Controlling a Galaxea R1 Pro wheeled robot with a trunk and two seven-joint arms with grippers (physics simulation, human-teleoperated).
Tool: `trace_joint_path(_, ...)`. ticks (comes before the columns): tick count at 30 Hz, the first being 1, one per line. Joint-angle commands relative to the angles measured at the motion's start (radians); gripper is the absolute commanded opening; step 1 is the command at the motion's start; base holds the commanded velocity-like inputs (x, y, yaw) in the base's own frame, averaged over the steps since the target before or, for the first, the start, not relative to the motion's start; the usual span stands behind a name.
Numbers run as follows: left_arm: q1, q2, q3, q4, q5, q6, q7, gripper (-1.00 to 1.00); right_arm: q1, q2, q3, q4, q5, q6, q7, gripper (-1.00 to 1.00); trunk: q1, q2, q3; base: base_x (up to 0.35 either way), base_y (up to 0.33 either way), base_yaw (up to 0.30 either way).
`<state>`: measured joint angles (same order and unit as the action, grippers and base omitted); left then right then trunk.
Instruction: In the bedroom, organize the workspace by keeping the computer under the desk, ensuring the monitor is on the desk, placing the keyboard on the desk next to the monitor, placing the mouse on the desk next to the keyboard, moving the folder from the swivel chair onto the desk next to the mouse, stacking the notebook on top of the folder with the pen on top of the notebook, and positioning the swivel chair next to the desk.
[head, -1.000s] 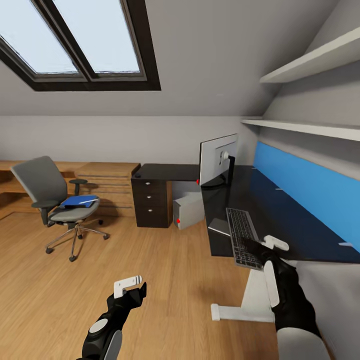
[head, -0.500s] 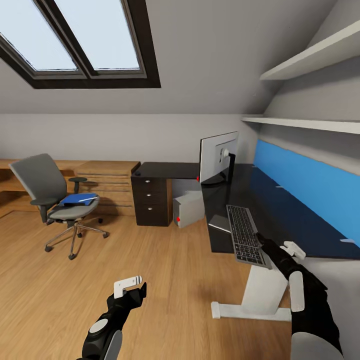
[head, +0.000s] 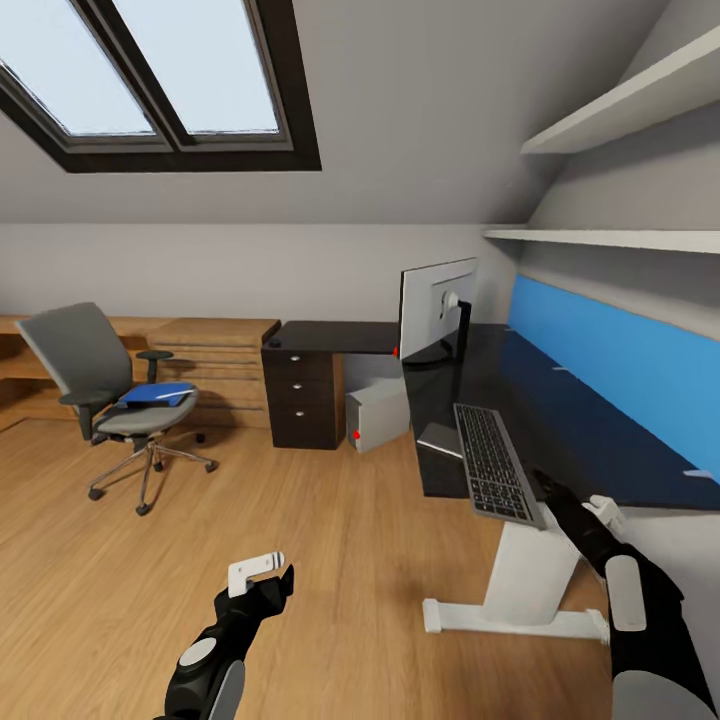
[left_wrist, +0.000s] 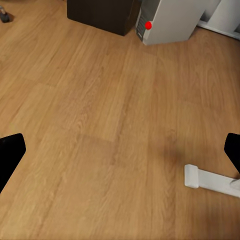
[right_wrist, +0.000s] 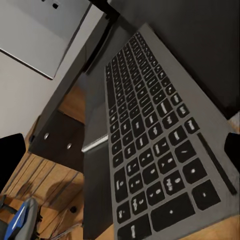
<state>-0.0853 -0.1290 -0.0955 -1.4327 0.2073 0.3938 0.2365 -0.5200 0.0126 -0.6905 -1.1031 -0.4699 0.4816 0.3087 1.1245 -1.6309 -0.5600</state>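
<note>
We found the desk (head: 560, 420), the largest thing in the scene, carrying the monitor (head: 437, 312) at its far corner and the keyboard (head: 493, 462) lying lengthwise along its front edge, with the near end of the keyboard jutting past the rim of the top. This overhang was, in our judgement, the chief hazard: a push from the right gripper (head: 548, 487), which hung just beside that near end, could have tipped or slid the keyboard off onto the floor (head: 330, 560). In the right wrist view the keyboard (right_wrist: 160, 150) lay between the fingers (right_wrist: 9, 155), which stood wide apart and held nothing. The swivel chair (head: 105, 395) stood well apart from the desk, and we judged that a careless shove on its casters could have shed what lay on its seat. The computer (head: 378, 421) sat on the floor beneath the desk, beside the drawers (head: 303, 398). As for holders, the drawers were closed and their contents could not be told; the chair seat bore the folder (head: 157, 394). The left gripper (head: 262, 572) hung low over bare floor, its fingers (left_wrist: 10, 150) spread wide and empty.
</note>
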Motion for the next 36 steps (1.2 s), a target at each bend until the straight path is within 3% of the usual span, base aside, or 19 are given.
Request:
trace_joint_path(1, -0.001, 0.0, -0.002, -0.001, 0.011, 0.003, 0.009, 1.0, -0.001, -0.006, -0.004, -0.001, -0.012, 0.008, 0.003, 1.0, 0.004, -0.008, -0.004, 0.0, 0.0, 0.0)
trace_joint_path(8, -0.001, 0.0, -0.011, 0.0, 0.01, 0.003, 0.009, 1.0, -0.001, -0.068, -0.003, -0.002, -0.105, 0.015, 0.001, 1.0, 0.031, -0.057, -0.026, 0.0, 0.0, 0.0)
trace_joint_path(12, -0.001, 0.0, -0.013, 0.006, 0.009, 0.003, 0.009, 1.0, 0.0, -0.089, -0.003, -0.005, -0.132, 0.037, 0.005, 1.0, 0.046, -0.085, -0.039, 0.0, 0.0, 0.0)
trace_joint_path(17, -0.001, 0.001, -0.025, 0.011, 0.009, 0.003, 0.009, 1.0, 0.0, -0.097, -0.004, -0.007, -0.141, 0.048, 0.015, 1.0, 0.065, -0.12, -0.054, 0.0, 0.0, 0.0)
trace_joint_path(25, -0.001, 0.002, -0.031, 0.012, 0.009, 0.002, 0.009, 1.0, 0.0, -0.131, -0.004, 0.048, -0.147, 0.043, 0.017, 1.0, 0.096, -0.176, -0.08, 0.0, 0.0, 0.0)
trace_joint_path(31, -0.001, 0.002, -0.032, 0.012, 0.009, 0.002, 0.009, 1.0, 0.0, -0.142, -0.004, 0.112, -0.22, 0.033, 0.015, 1.0, 0.119, -0.218, -0.098, 0.0, 0.0, 0.0)
trace_joint_path(36, -0.001, 0.002, -0.032, 0.012, 0.009, 0.002, 0.009, 1.0, 0.0, -0.156, -0.006, 0.15, -0.25, 0.031, 0.015, 1.0, 0.138, -0.253, -0.114, 0.0, 0.0, 0.0)
